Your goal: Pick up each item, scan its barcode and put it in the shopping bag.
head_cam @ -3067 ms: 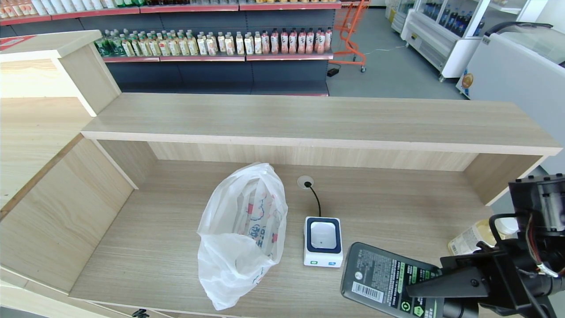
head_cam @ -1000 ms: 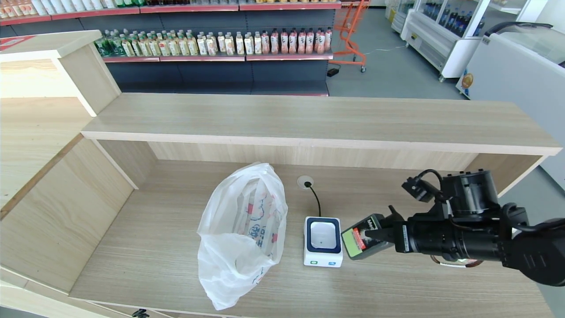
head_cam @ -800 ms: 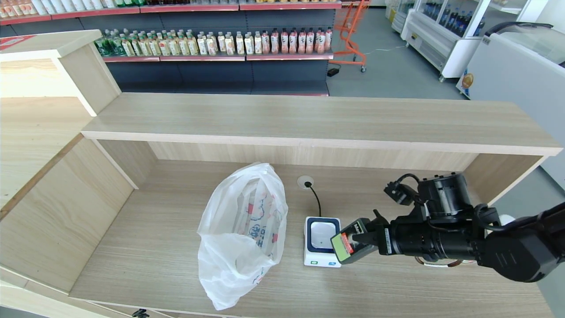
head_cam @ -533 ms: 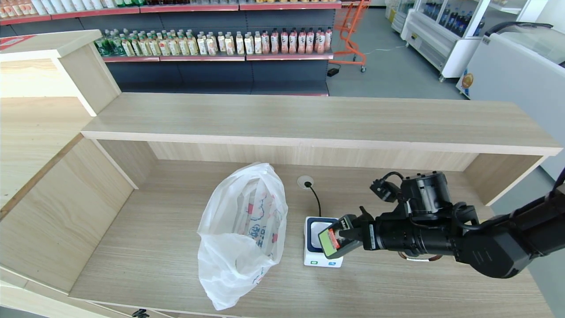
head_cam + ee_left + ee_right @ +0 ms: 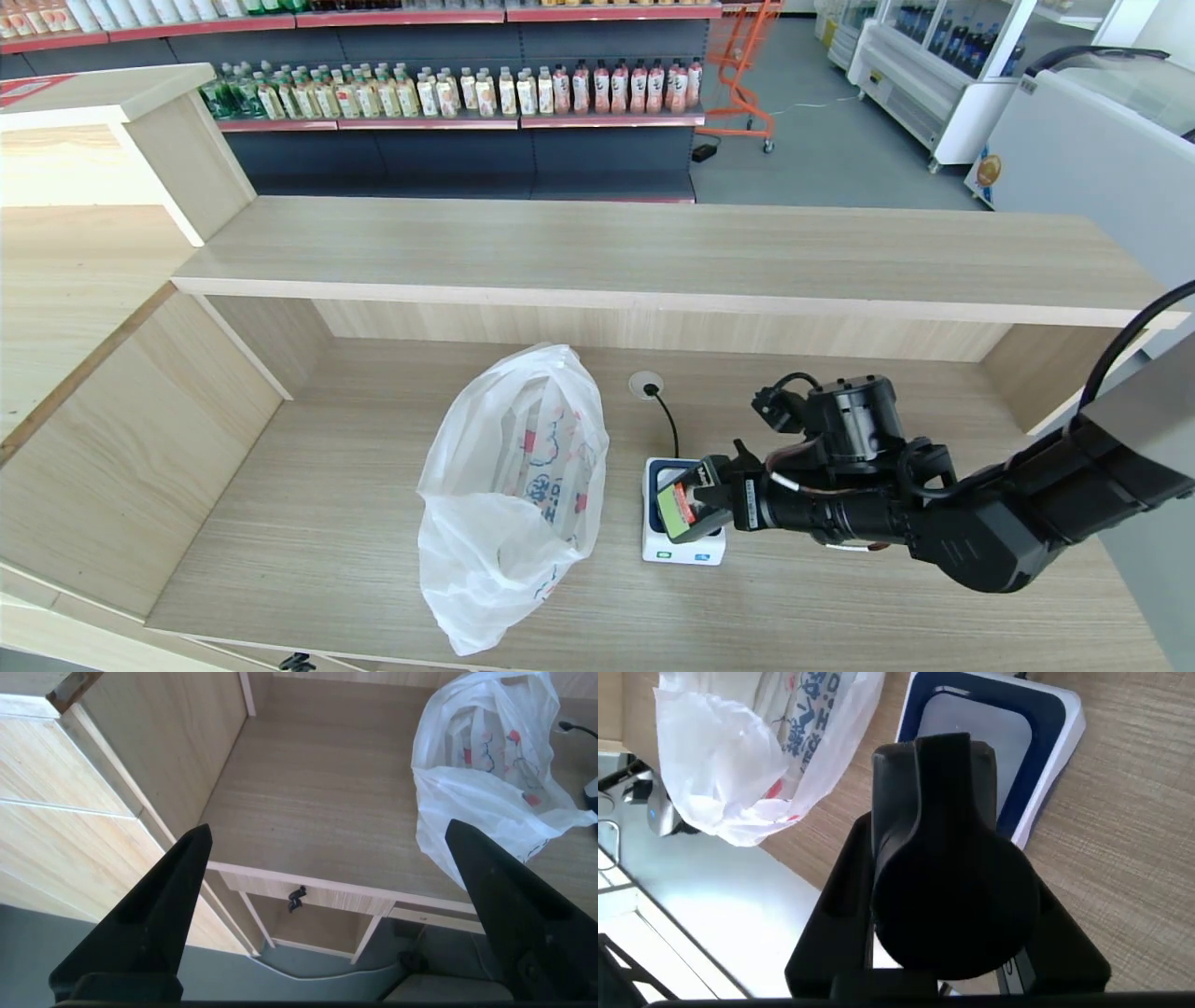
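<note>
- So, right claw (image 5: 700,495) clamps the pack (image 5: 674,511) right over the scanner (image 5: 681,557).
- Bag (image 5: 509,485) sits at its 9 o'clock, just beside.
- Left claw (image 5: 327,835) gapes wide, holding nothing.

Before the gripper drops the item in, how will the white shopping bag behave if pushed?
Probably floppy: the shopping bag is thin, wrinkled film, slumped on the counter. It would likely crumple or slide rather than resist.
</note>
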`<state>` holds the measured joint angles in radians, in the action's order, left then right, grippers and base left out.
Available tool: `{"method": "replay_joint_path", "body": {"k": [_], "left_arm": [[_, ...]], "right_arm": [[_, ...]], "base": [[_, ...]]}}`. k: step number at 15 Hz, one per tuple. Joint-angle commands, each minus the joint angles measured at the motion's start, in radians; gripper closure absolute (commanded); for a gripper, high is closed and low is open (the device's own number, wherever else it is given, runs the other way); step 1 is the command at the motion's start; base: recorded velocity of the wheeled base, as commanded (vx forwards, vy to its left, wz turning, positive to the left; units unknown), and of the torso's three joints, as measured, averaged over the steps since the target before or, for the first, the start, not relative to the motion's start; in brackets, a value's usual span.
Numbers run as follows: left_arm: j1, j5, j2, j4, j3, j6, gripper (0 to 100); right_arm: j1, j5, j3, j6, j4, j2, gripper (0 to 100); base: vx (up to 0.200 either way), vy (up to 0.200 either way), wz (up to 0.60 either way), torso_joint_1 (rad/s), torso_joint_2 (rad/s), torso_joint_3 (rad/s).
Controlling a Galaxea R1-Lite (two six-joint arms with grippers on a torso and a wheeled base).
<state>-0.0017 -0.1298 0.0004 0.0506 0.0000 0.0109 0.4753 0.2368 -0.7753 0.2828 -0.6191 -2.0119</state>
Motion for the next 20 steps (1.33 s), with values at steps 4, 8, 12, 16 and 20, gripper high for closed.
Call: {"method": "replay_joint_path", "body": {"k": [4, 8, 12, 16, 20], "left_arm": [[0.0, -0.001, 0.0, 0.0, 0.0, 0.0, 0], [0.0, -0.001, 0.0, 0.0, 0.0, 0.0, 0], [0.002, -0.001, 0.0, 0.0, 0.0, 0.0, 0], [0.0, -0.001, 0.0, 0.0, 0.0, 0.0, 0], [0.0, 0.001, 0.0, 0.0, 0.0, 0.001, 0]], "right_arm": [[0.005, 0.009, -0.01, 0.019, -0.002, 0.033, 100], [0.014, 0.171, -0.004, -0.042, -0.042, 0.338, 100], [-0.027, 0.173, 0.149, -0.416, -0.05, 0.446, 100], [-0.027, 0.171, 0.251, -0.439, -0.1, 0.516, 100], [-0.027, 0.17, 0.254, -0.438, -0.1, 0.529, 100]], "base": [[0.0, 0.0, 0.0, 0.0, 0.0, 0.0], [0.0, 0.0, 0.0, 0.0, 0.0, 0.0], [0.0, 0.0, 0.0, 0.0, 0.0, 0.0], [0.0, 0.0, 0.0, 0.0, 0.0, 0.0], [0.0, 0.0, 0.0, 0.0, 0.0, 0.0]]}}
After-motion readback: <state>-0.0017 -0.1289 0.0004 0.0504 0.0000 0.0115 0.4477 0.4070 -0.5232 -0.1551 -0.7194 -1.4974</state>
